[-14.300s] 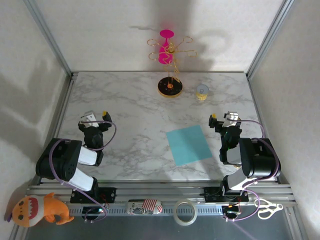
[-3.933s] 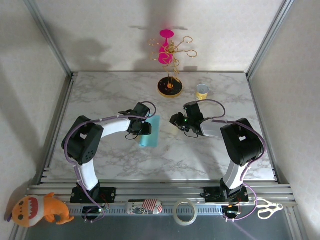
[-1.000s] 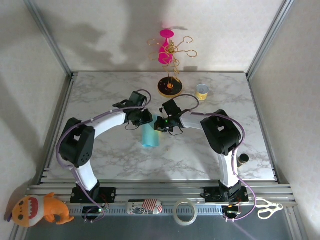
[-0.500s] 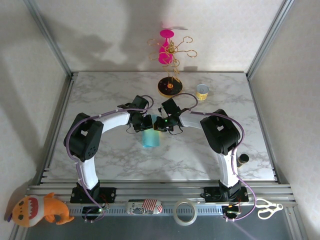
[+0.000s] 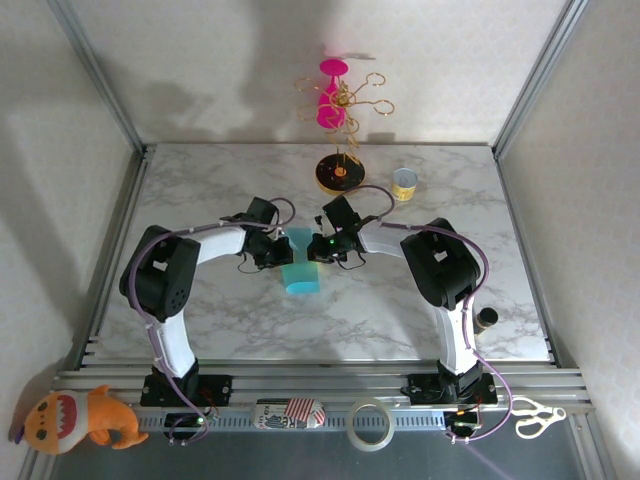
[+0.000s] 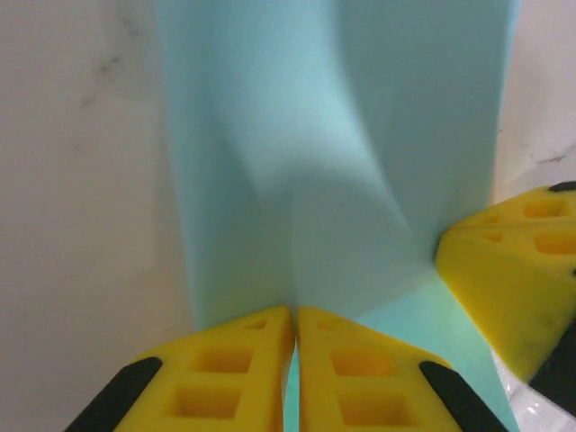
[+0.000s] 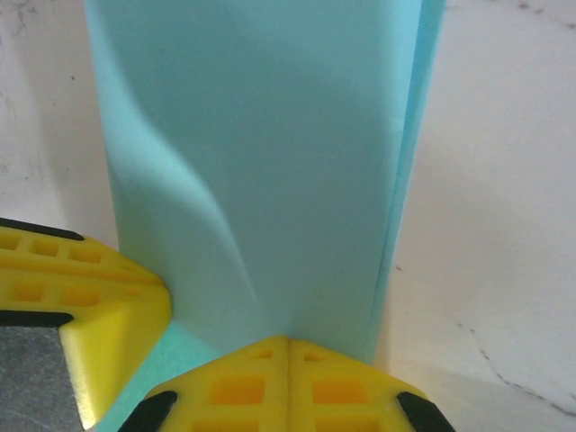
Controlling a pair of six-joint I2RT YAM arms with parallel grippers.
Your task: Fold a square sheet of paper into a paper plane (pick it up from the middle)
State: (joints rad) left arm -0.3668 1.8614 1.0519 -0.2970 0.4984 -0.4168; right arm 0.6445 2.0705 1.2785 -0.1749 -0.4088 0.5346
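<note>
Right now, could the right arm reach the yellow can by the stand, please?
Probably not: the right end effector is shut on the folded teal paper; otherwise the way to the yellow can looks free.

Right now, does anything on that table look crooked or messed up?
Only the square sheet of paper: doubled over mid-table, it buckles into a soft bulge where the right gripper pinches it, rather than lying flat.

High above and behind, looking down over the whole table (image 5: 200, 190). From each wrist, pressed very close, side by side, facing along the blue paper (image 5: 301, 275) (image 6: 342, 135) (image 7: 270, 135); shared across all three, that same paper.
</note>
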